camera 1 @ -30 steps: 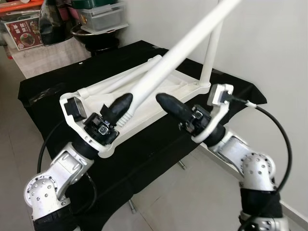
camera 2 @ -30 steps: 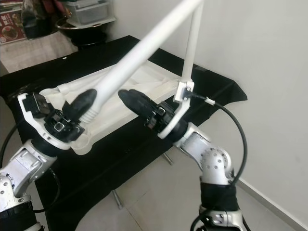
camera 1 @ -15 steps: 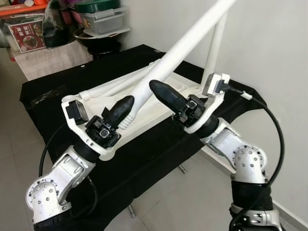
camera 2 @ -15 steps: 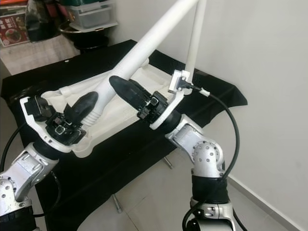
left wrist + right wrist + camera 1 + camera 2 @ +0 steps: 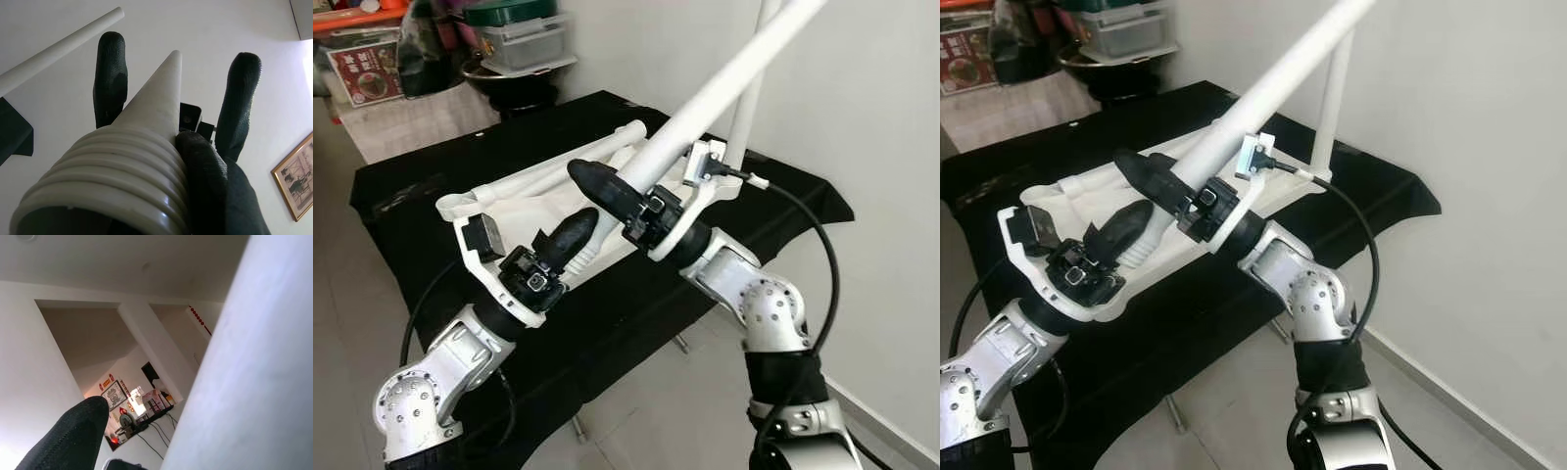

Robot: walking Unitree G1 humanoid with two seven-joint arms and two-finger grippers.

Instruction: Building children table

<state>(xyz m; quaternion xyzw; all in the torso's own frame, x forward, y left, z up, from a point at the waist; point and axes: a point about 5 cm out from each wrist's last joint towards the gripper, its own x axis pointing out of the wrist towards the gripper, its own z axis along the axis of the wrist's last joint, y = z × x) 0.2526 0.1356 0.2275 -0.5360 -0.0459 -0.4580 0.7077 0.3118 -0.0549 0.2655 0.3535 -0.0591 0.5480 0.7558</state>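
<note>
A long white table leg (image 5: 705,103) slants up to the right. My left gripper (image 5: 576,233) is shut on it just above its ribbed screw end (image 5: 112,181). Higher along the leg, my right gripper (image 5: 592,186) is open, one finger (image 5: 110,73) on each side of the shaft. The white tabletop (image 5: 519,196) lies upside down on the black-draped table (image 5: 411,176). Another leg (image 5: 1332,98) stands upright at the tabletop's far right corner. More loose legs (image 5: 597,147) lie on it.
A white wall runs close along the right side. Storage boxes and a dark basin (image 5: 509,78) stand behind the table. Tiled floor (image 5: 646,411) shows below its near edge.
My right gripper has swung left from beside the leg and now straddles it above the left gripper. The left gripper and the leg's low end have shifted slightly right.
</note>
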